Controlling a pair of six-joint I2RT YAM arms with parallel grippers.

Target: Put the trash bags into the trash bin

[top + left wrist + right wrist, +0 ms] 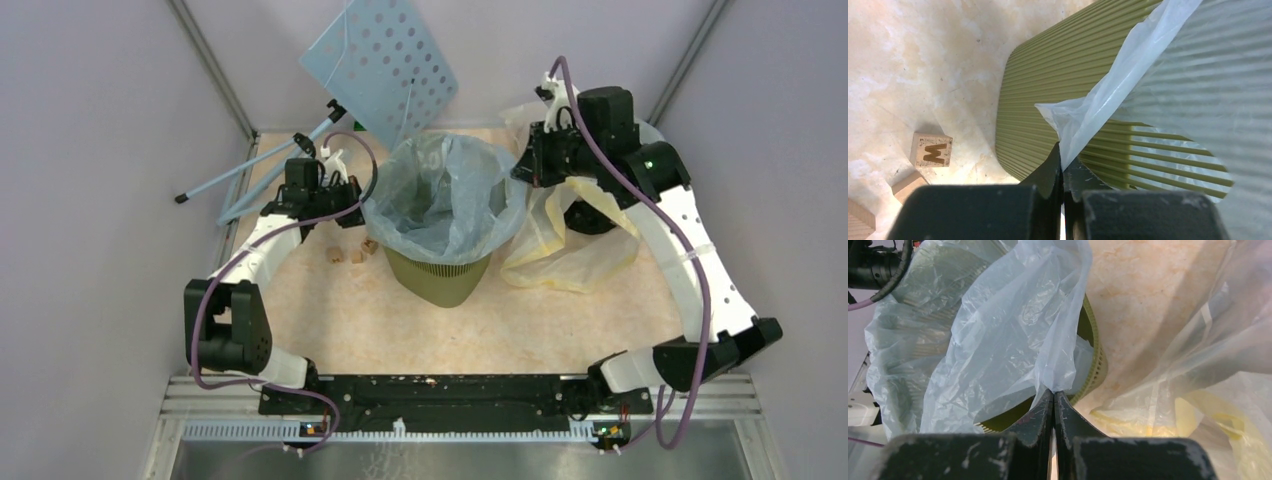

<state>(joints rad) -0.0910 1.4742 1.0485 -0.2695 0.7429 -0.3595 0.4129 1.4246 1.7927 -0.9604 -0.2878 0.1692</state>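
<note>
The olive-green trash bin (438,278) stands mid-table with the pale blue-grey trash bag (445,195) spread open in its mouth and draped over its rim. My left gripper (352,193) is shut on the bag's left edge; in the left wrist view the gripper (1063,155) pinches a fold of the bag (1098,107) beside the bin's ribbed wall (1048,95). My right gripper (520,172) is shut on the bag's right edge; in the right wrist view the gripper (1053,392) grips the bag (998,340) above the bin's rim (1095,365).
A clear-yellowish bag (575,240) lies right of the bin under the right arm, also in the right wrist view (1198,390). Small wooden blocks (350,252) lie left of the bin; one lettered block (931,149) shows. A light-blue perforated panel (385,65) on its stand leans at the back.
</note>
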